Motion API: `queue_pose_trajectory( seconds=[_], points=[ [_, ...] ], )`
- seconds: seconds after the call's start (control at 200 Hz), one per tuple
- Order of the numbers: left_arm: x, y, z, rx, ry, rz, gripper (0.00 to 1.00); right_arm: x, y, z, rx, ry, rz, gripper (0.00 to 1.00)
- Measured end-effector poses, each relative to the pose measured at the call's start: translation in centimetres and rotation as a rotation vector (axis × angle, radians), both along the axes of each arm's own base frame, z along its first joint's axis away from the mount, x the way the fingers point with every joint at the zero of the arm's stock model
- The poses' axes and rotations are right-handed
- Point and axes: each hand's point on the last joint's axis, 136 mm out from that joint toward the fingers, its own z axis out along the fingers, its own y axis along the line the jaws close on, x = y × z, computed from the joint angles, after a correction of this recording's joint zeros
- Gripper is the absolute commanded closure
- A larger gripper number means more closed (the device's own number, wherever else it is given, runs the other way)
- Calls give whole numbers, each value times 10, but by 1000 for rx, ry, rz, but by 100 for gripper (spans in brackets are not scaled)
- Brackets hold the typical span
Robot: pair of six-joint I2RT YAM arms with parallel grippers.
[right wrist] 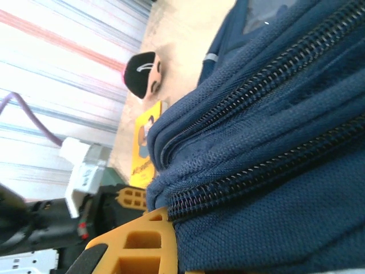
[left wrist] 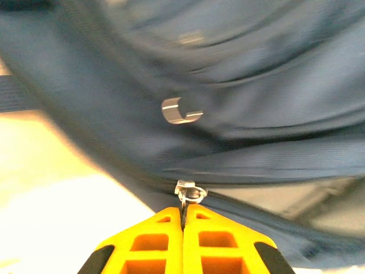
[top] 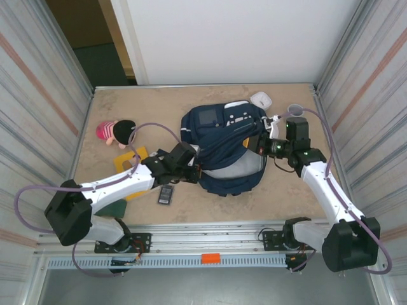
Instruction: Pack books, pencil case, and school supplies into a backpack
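Early stage, nothing visibly packed. Nearest, green book (top: 116, 208) lies on the tabletop (top: 210, 210) by the left arm, outside the bag. Black rectangle (top: 166, 194) also lies loose, just left of the backpack's near end. Left tool (left wrist: 183, 216) is fully closed, pinching the zipper pull (left wrist: 189, 193) at the bag's near left edge; grey lining shows past the zip, so it's partly open. Yellow book (right wrist: 142, 148) lies flat left of the bag, not in. Backpack lies mid-tabletop. Right tool (top: 259, 143) is closed at the bag's right side and seems to pinch fabric, second finger hidden. Judgement: opening step; both books and supplies left to load, then zip up.
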Motion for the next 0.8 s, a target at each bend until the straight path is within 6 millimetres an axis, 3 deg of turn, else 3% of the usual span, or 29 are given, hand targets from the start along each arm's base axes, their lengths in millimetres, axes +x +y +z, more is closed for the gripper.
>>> queue_pose_trajectory(
  seconds=[0.125, 0.155, 0.225, 0.401, 0.491, 0.656, 0.802],
  points=[
    [11, 15, -6, 35, -39, 10, 100, -3, 2, 7, 25, 3, 26, 100],
    [11, 15, -7, 35, -48, 2, 94, -5, 3, 7, 30, 7, 34, 100],
    [11, 11, -8, 21, -70, -35, 65, -7, 4, 8, 36, 12, 44, 100],
    [2, 7, -15, 3, -112, -151, 44, -7, 7, 9, 46, 25, 68, 100],
    [-6, 6, -8, 1, -169, -261, 33, -6, 7, 12, 42, 27, 88, 100],
    [-24, 4, 9, -14, -334, -491, 32, -4, 6, 24, 28, 1, 129, 100],
    [-26, 16, -2, -11, -404, -595, 34, -7, 4, 32, 22, -10, 175, 100]
  ],
)
